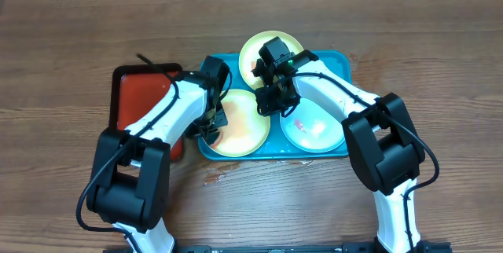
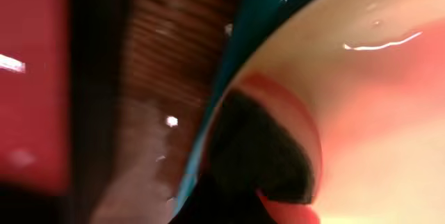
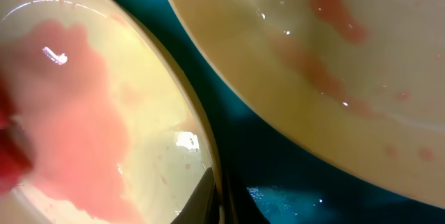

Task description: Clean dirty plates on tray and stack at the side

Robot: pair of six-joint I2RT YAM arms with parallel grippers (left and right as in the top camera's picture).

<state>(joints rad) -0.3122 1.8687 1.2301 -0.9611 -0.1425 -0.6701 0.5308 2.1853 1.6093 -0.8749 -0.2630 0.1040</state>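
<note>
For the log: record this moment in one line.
three plates on tray, red smears | left gripper at rim of front yellow-green plate, grip unclear | right gripper between plates, grip unclear | stacked: none

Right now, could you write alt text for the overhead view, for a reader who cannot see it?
The left arm and right arm bend over a turquoise tray holding two yellow-green plates and one light blue plate. A red tray lies beside it on the wooden table.

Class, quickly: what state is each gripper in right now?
Left gripper: finger on front yellow plate rim; shut, grip unclear.
Right gripper: shut, grip unclear.
</note>
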